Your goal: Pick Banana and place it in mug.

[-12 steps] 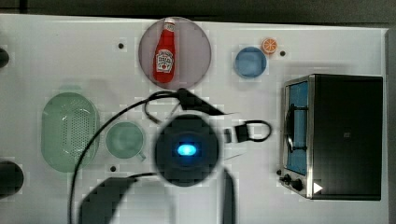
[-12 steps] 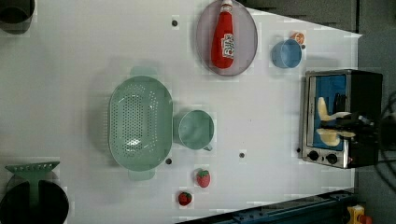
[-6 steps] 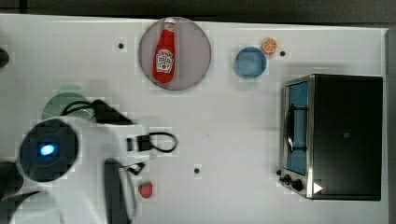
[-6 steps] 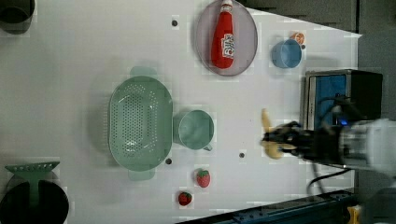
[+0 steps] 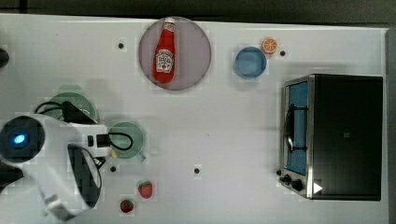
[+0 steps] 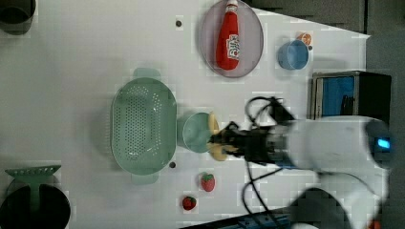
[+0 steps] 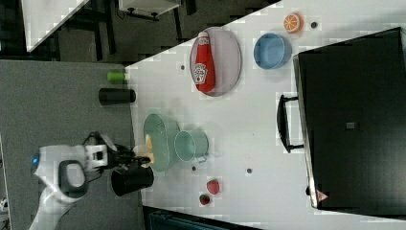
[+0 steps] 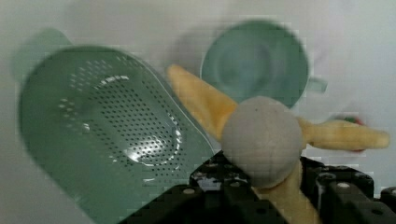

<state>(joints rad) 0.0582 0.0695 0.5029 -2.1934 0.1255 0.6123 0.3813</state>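
With the banana [image 6: 214,139] clamped in my hand [image 6: 228,142], I'm in the carry step, almost at the drop. In the left view the fruit hangs at the right rim of the mug [image 6: 196,132], which stands on the table [image 6: 71,62] just beside the perforated basket [image 6: 142,125]. From the wrist camera, the banana's limbs splay wide around a grey ball [image 8: 262,140]. I judge the next move calls for centring over the mug's mouth and lowering before letting go; the splayed limbs could catch the rim or tip into the basket.
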